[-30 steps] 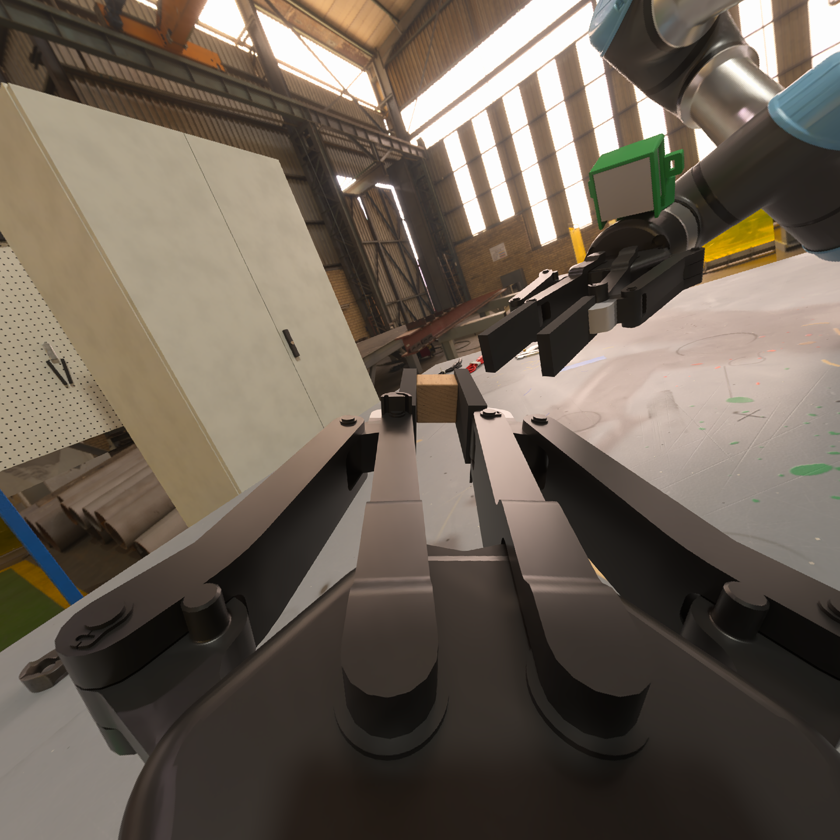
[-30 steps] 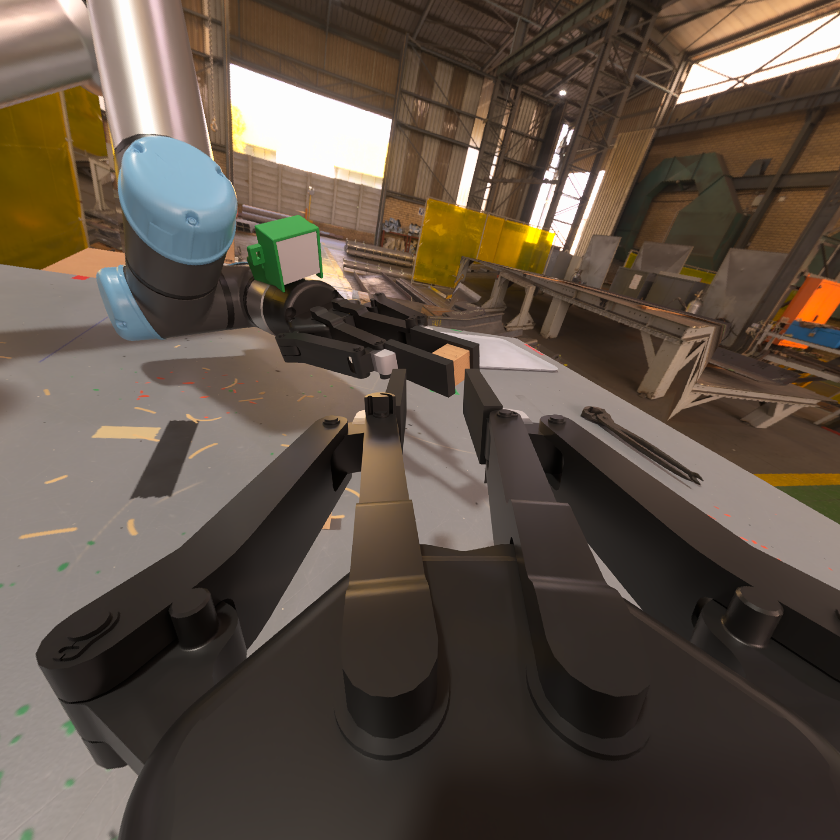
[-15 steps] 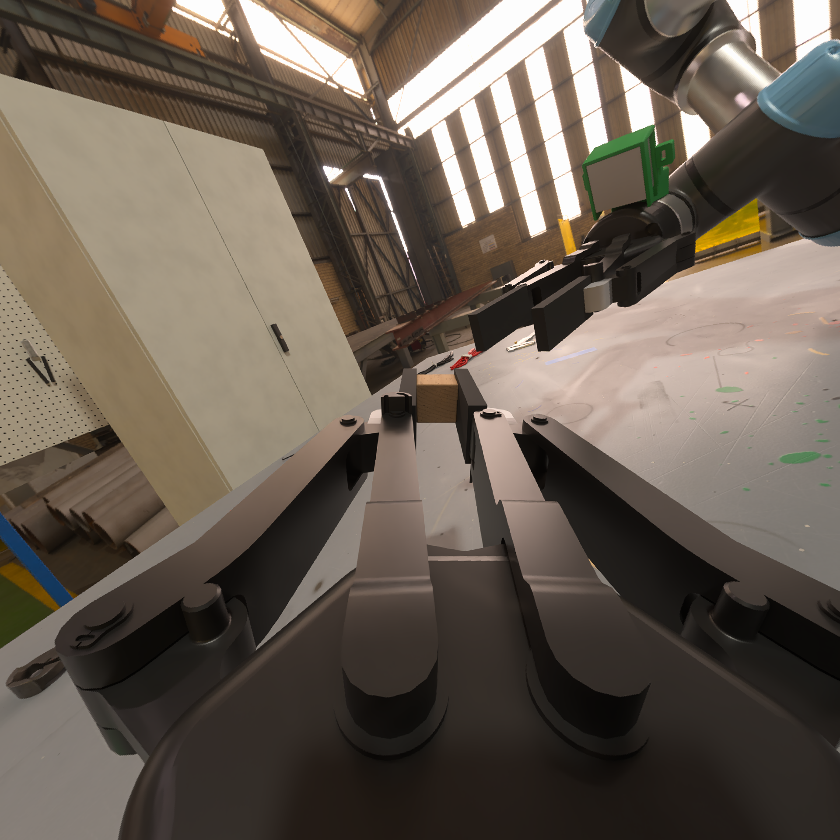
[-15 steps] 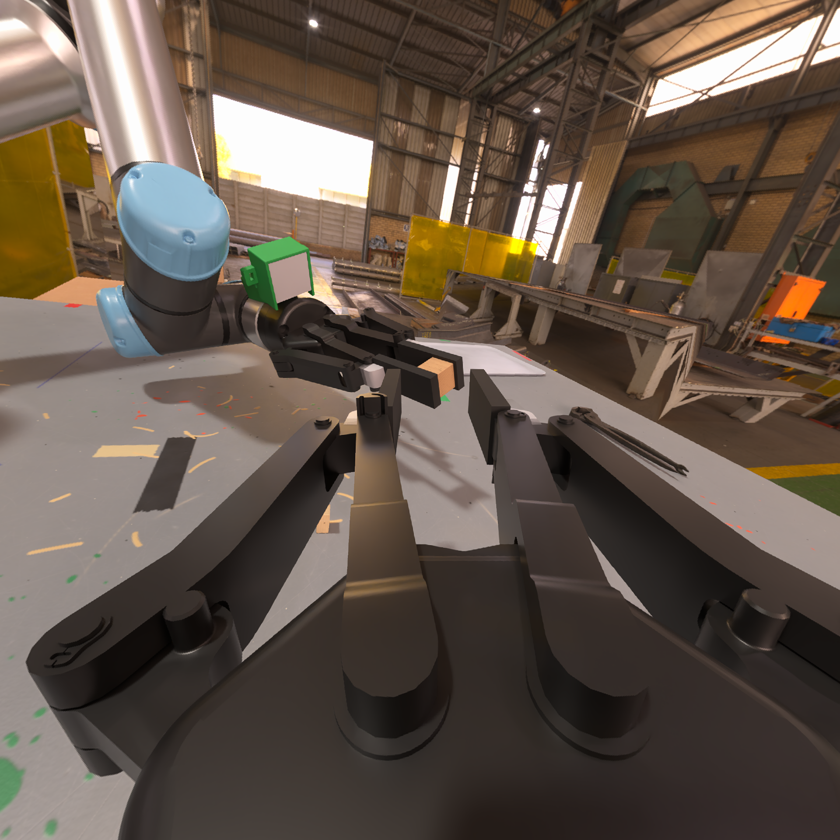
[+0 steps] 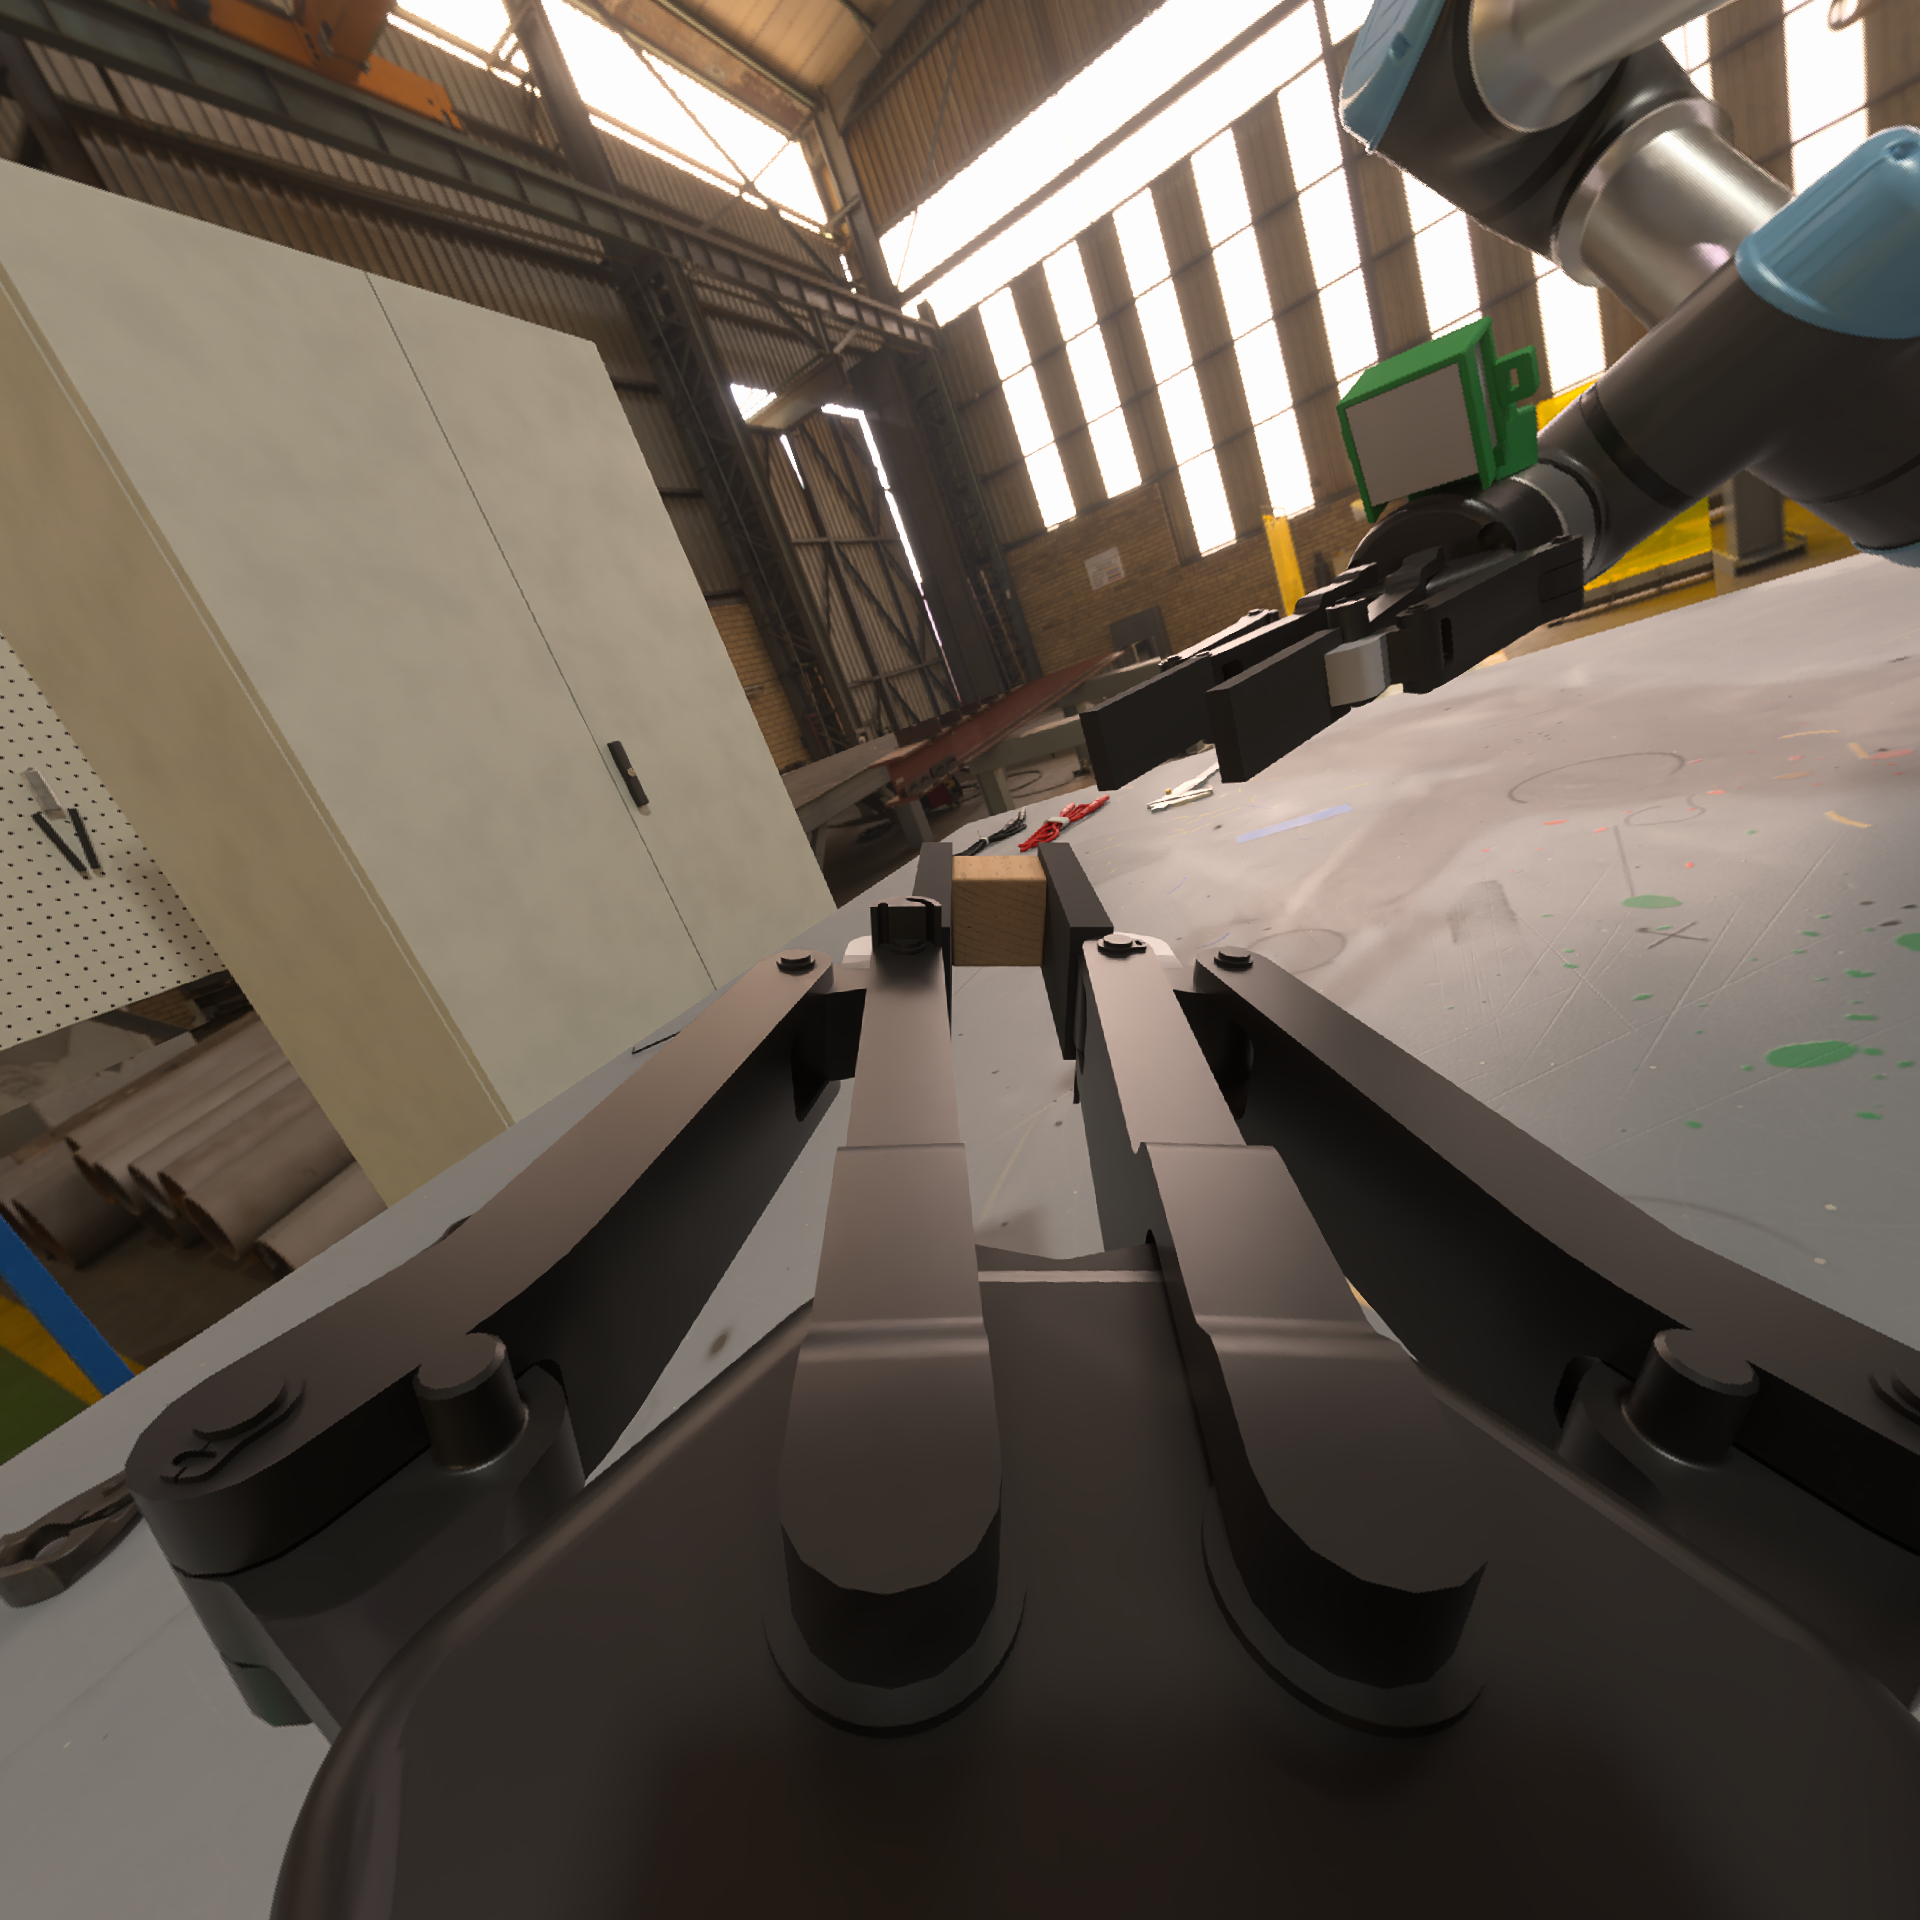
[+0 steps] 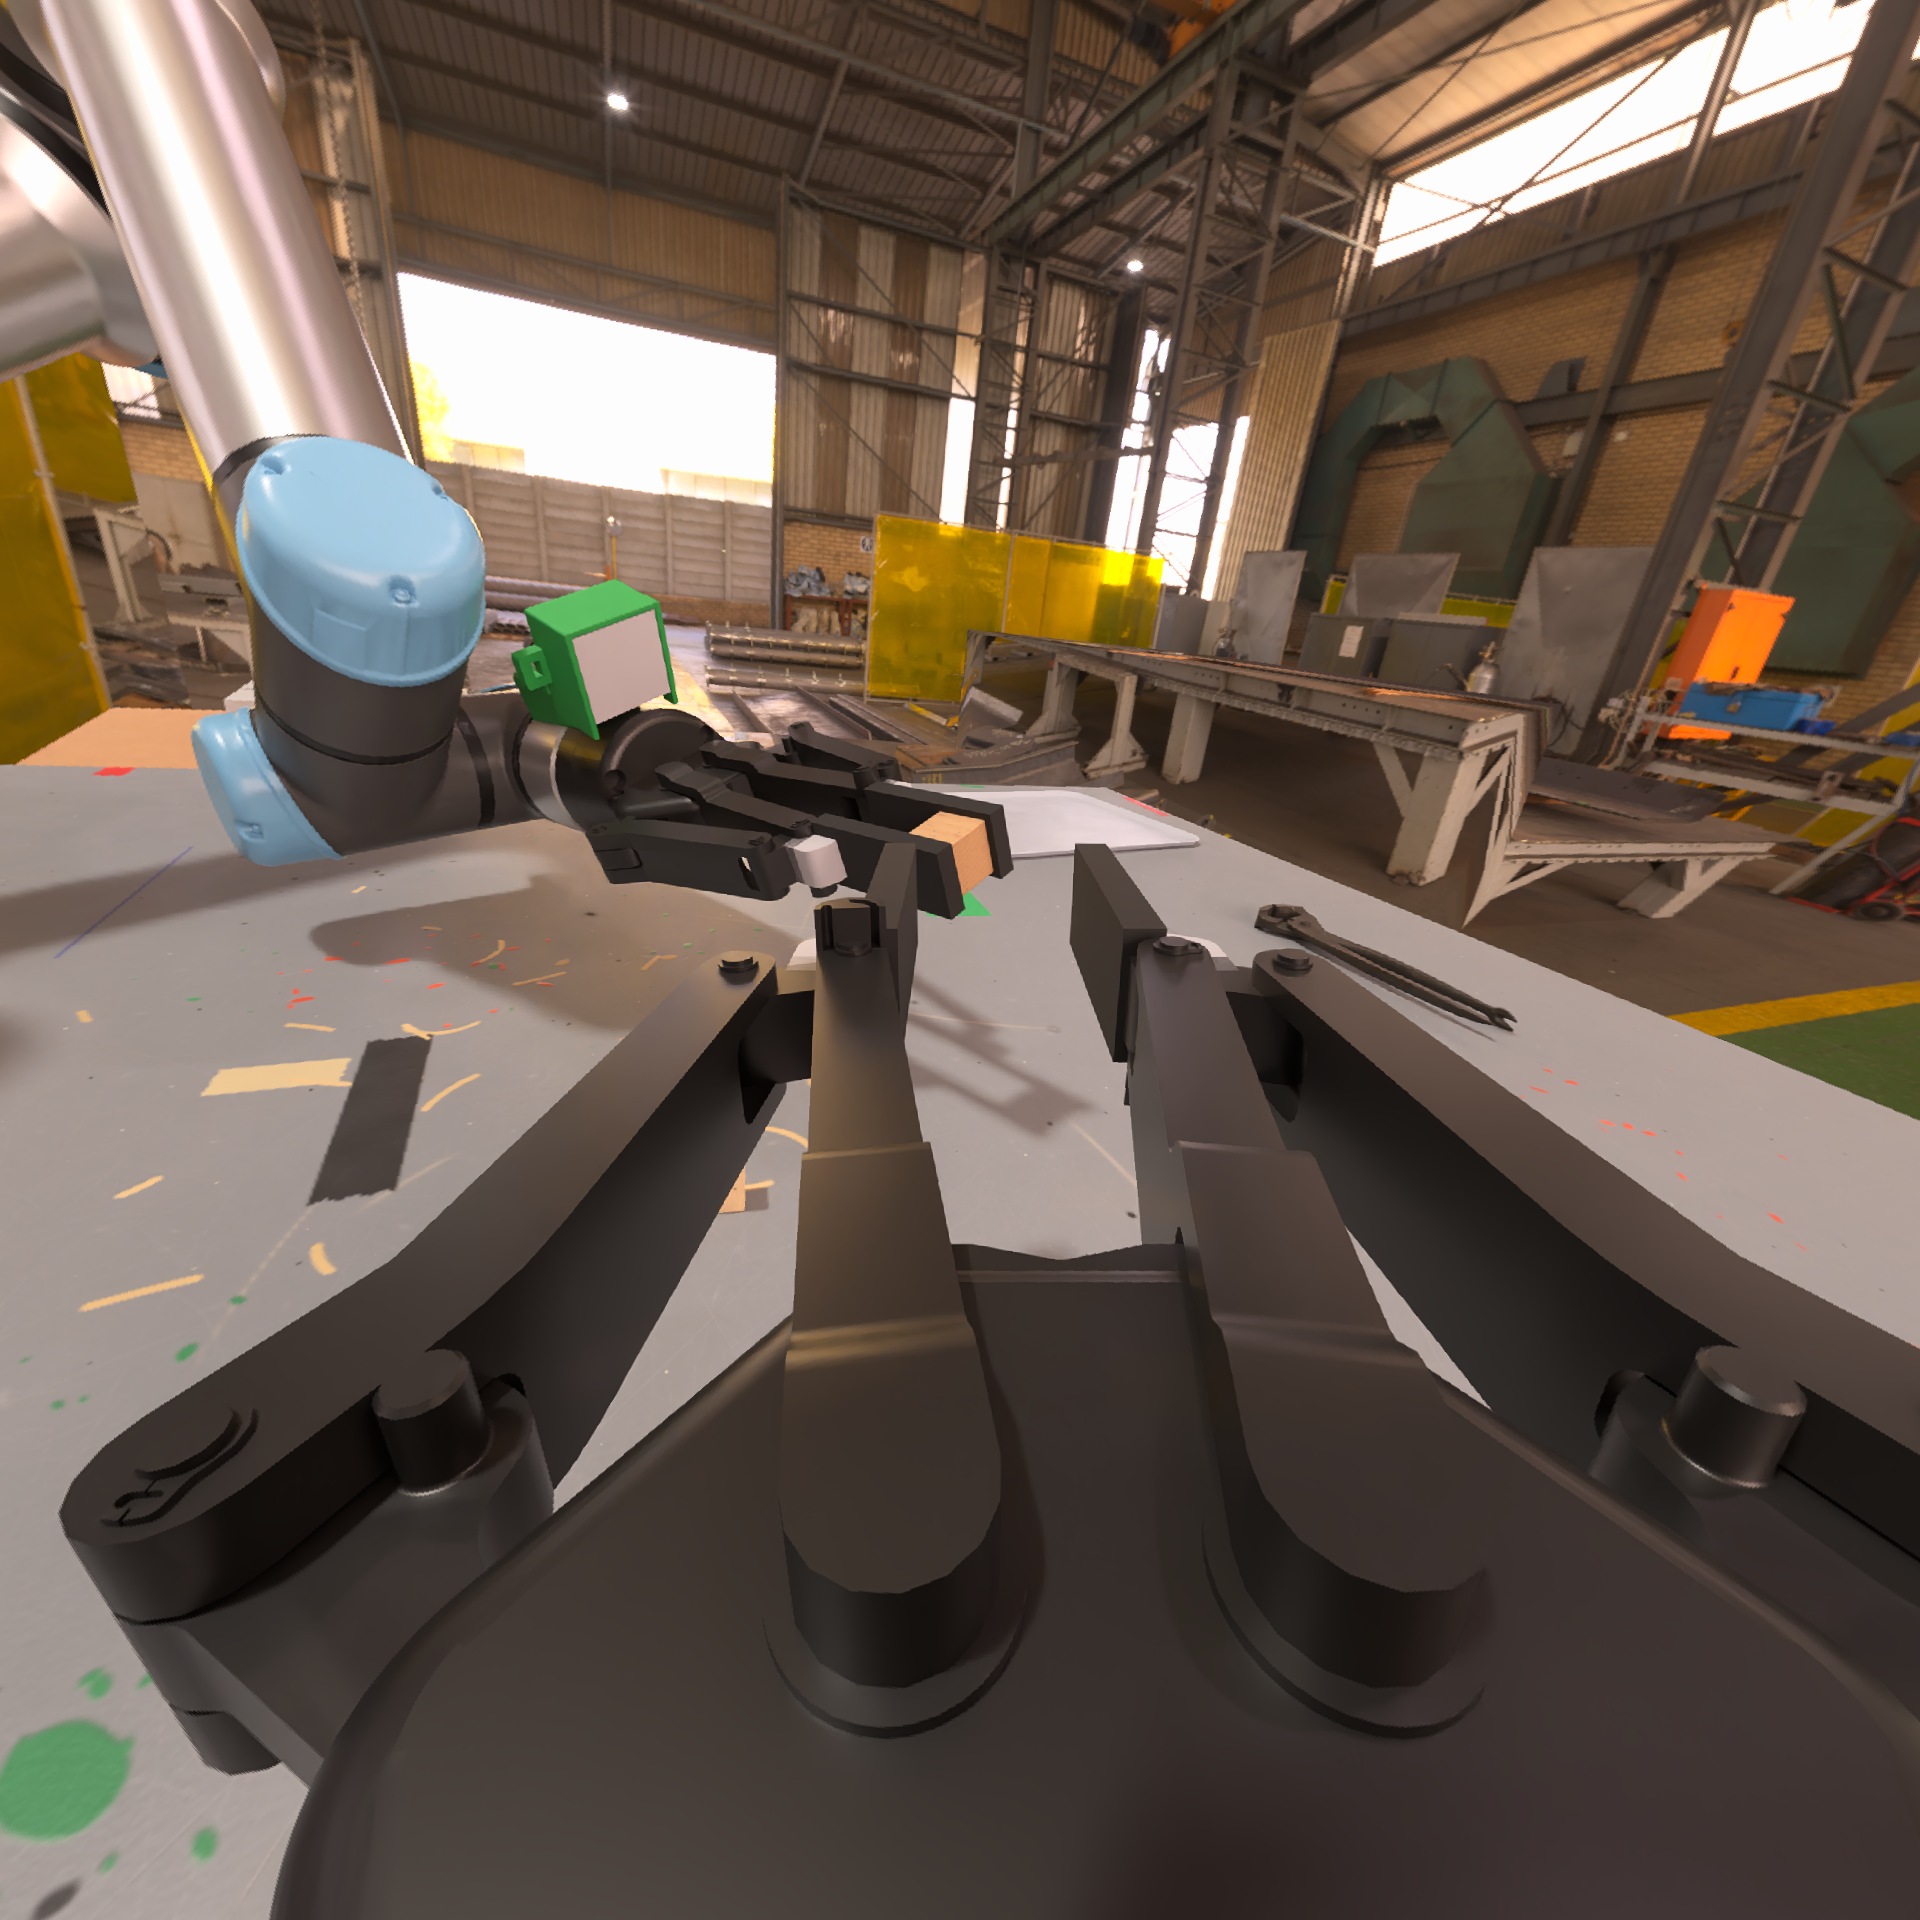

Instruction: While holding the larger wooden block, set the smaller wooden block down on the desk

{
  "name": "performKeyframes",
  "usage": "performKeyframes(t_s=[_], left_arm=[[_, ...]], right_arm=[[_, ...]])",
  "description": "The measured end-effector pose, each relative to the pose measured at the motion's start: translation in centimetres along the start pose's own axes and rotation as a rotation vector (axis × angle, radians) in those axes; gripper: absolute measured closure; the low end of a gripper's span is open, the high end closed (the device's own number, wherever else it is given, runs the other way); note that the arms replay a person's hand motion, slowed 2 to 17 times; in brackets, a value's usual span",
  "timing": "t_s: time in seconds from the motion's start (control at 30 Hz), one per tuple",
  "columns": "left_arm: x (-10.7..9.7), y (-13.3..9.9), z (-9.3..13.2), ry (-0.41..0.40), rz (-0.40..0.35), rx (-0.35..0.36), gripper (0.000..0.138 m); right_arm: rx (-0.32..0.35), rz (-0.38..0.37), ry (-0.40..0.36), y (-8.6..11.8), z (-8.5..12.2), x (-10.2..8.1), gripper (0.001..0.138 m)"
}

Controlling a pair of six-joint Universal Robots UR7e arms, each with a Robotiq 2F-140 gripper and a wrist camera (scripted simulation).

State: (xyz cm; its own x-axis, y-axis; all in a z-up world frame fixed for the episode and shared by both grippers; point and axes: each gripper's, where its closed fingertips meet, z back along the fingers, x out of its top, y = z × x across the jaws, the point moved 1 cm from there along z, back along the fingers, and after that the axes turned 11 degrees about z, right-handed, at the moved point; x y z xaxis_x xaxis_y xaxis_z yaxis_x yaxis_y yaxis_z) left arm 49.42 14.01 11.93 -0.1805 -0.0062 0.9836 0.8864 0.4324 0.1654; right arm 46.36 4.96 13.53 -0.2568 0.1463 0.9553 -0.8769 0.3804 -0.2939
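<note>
My left gripper (image 5: 997,883) is shut on a light wooden block (image 5: 997,920) and holds it just above the grey desk (image 5: 1558,987). It also shows in the right wrist view (image 6: 961,847), with the block (image 6: 951,842) between its fingertips. My right gripper (image 6: 995,883) is open and empty above the desk (image 6: 520,1039), pointing toward the left gripper. It appears in the left wrist view (image 5: 1195,743) at the upper right, jaws apart. A second, small wooden block shows partly on the desk in the right wrist view, behind the right gripper's left finger.
A tall cream cabinet (image 5: 364,623) stands past the desk's left edge. Black pliers (image 6: 1382,977) and a white sheet (image 6: 1081,831) lie near the far right edge. Red and black hand tools (image 5: 1060,831) lie at the far end. A black tape strip (image 6: 374,1117) marks the desk.
The right gripper has drawn back a little from the left gripper and looks smaller in the left wrist view. The left gripper still holds the block. The right gripper's jaws have opened slightly wider.
</note>
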Motion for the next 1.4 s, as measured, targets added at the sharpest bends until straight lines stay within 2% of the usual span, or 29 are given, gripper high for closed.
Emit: performKeyframes(t_s=[0.4, 0.73, 1.07, 1.4], left_arm=[[0.2, 0.3, -0.1, -0.019, 0.052, -0.012, 0.117], [0.2, 0.4, -0.4, -0.016, 0.067, -0.023, 0.117], [0.2, 0.6, -0.6, -0.016, 0.082, -0.023, 0.117], [0.2, 0.8, -0.7, -0.017, 0.091, -0.013, 0.117]], right_arm=[[-0.036, -0.012, 0.001, -0.6, 2.0, -0.7, 0.103], [-0.015, -0.037, -0.027, -0.2, 3.4, -0.9, 0.106], [0.027, -0.047, -0.042, 0.7, 3.8, -0.7, 0.106], [0.060, -0.034, -0.080, 1.5, 3.9, 0.3, 0.106]])
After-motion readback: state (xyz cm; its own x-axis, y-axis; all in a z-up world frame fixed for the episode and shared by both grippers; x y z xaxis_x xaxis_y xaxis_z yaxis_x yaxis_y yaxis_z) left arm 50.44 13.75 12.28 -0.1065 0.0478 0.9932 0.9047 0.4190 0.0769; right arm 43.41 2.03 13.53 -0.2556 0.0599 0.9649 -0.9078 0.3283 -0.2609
